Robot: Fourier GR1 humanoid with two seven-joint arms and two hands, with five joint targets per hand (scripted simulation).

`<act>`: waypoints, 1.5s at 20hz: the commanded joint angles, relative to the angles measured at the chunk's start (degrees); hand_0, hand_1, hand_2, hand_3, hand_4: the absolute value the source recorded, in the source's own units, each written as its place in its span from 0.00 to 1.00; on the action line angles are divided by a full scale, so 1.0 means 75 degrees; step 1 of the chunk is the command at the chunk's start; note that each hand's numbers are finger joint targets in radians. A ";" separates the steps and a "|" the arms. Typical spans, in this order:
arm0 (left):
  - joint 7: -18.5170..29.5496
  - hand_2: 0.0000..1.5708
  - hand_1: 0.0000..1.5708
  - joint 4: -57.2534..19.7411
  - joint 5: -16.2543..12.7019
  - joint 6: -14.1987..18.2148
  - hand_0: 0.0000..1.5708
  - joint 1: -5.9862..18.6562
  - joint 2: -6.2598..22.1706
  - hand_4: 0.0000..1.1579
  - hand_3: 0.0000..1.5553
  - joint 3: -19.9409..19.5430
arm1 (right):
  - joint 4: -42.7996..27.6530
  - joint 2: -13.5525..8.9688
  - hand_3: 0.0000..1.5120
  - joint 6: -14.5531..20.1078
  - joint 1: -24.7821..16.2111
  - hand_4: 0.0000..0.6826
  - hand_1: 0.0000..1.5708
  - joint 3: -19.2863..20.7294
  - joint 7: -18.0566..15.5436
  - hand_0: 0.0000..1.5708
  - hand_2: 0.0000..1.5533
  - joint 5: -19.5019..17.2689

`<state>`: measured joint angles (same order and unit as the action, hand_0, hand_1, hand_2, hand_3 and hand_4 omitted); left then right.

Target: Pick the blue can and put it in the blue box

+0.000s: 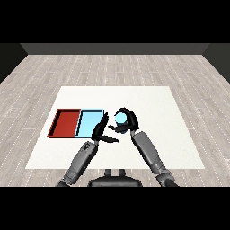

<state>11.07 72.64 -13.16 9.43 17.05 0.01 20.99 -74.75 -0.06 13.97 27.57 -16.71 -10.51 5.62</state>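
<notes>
1. You are in the carry step: your right hand [127, 120] has its fingers and thumb curled round the blue can [121, 118], so the pick looks done and the placing is not.
2. The can sits just to the right of the blue tray [90, 121], near its right wall and outside it. Whether it is lifted off the table [148, 99] or resting on it, you cannot tell from this view.
3. Your left hand [101, 129] is beside the same right wall, at the tray's near right corner. Its fingers are straight and spread, thumb out, holding nothing.
4. The red tray [65, 122] touches the blue tray on its left side, so it is the farther of the two from the can.
5. Next, judge it so: move the can left over the blue tray's right wall, high enough to pass it, lower it onto the tray floor, then uncurl the fingers.
6. Mind your left hand: it lies close to that path and may need to draw back.
7. No brand, label or writing can be read on the can or on either tray.
</notes>
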 commanded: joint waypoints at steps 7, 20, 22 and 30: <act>0.0588 0.00 0.00 -0.1054 -0.0625 0.0320 0.00 0.0682 -0.0001 0.00 0.00 0.0524 | -0.0339 0.0008 0.94 0.0237 -0.0013 0.90 0.91 -0.0328 -0.0012 0.91 0.94 -0.0094; 0.0064 0.00 0.00 -0.0306 -0.0221 0.0471 0.00 0.0439 -0.0001 0.00 0.00 0.0525 | -0.0006 0.0008 0.94 0.0292 0.0032 0.86 0.94 -0.0816 -0.0220 0.94 0.94 0.0409; 0.0173 0.00 0.00 -0.0619 -0.0288 0.0141 0.00 0.0496 0.0026 0.00 0.00 0.0379 | -0.0296 0.0008 0.93 0.0547 -0.0316 0.85 0.93 -0.1381 -0.0474 0.93 0.94 0.0430; 0.0412 0.00 0.00 -0.1443 -0.0973 0.0895 0.00 0.1614 -0.0001 0.00 0.00 0.0784 | -0.0523 0.0008 0.92 0.0654 0.0081 0.79 0.94 -0.1470 0.0055 0.94 0.94 0.0498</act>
<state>15.60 65.33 -19.16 14.65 23.79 0.02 27.88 -76.24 -0.01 17.59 28.28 -26.17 -11.40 8.97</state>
